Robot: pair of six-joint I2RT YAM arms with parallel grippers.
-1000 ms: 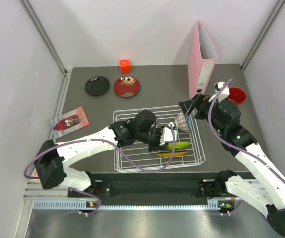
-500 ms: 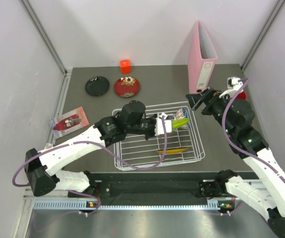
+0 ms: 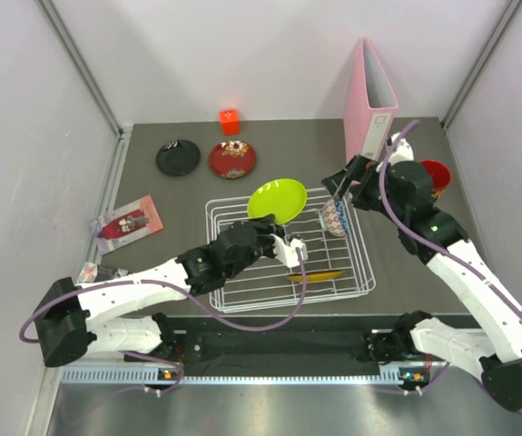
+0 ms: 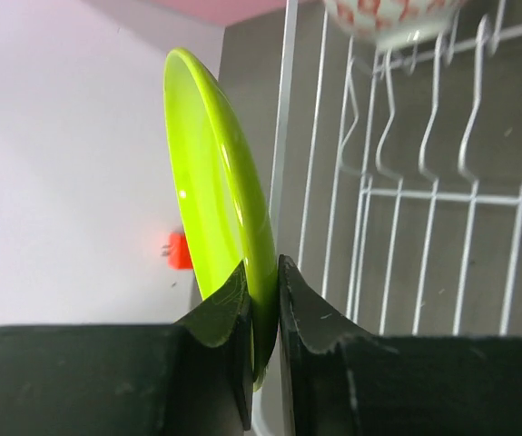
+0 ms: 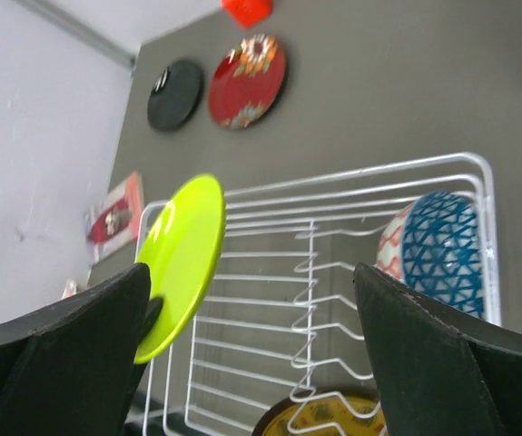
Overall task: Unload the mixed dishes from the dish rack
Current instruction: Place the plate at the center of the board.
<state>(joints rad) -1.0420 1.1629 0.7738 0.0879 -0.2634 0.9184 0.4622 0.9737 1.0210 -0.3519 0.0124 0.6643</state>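
Observation:
My left gripper [image 3: 286,242] is shut on the lower rim of the lime green plate [image 3: 277,200] and holds it tilted above the white wire dish rack [image 3: 211,256]. In the left wrist view both fingers pinch the plate [image 4: 215,182] at its edge, gripper [image 4: 262,300]. The blue-white patterned bowl [image 3: 335,218] stands on edge at the rack's back right, and the gold patterned plate [image 3: 320,275] lies near its front. My right gripper [image 3: 344,183] is open and empty, just above the bowl [image 5: 442,250]. The black plate [image 3: 178,157] and dark red plate [image 3: 232,160] lie on the table behind the rack. The red cup [image 3: 435,173] stands at the right.
A pink binder [image 3: 369,109] stands upright behind the rack's right end. A small orange-red cube [image 3: 230,121] sits at the back. A printed card [image 3: 126,222] lies at the left. White walls close in the table.
My left gripper has lifted the green plate out of the rack's front right and carried it up and to the back left. My right gripper swung right, then back over the bowl.

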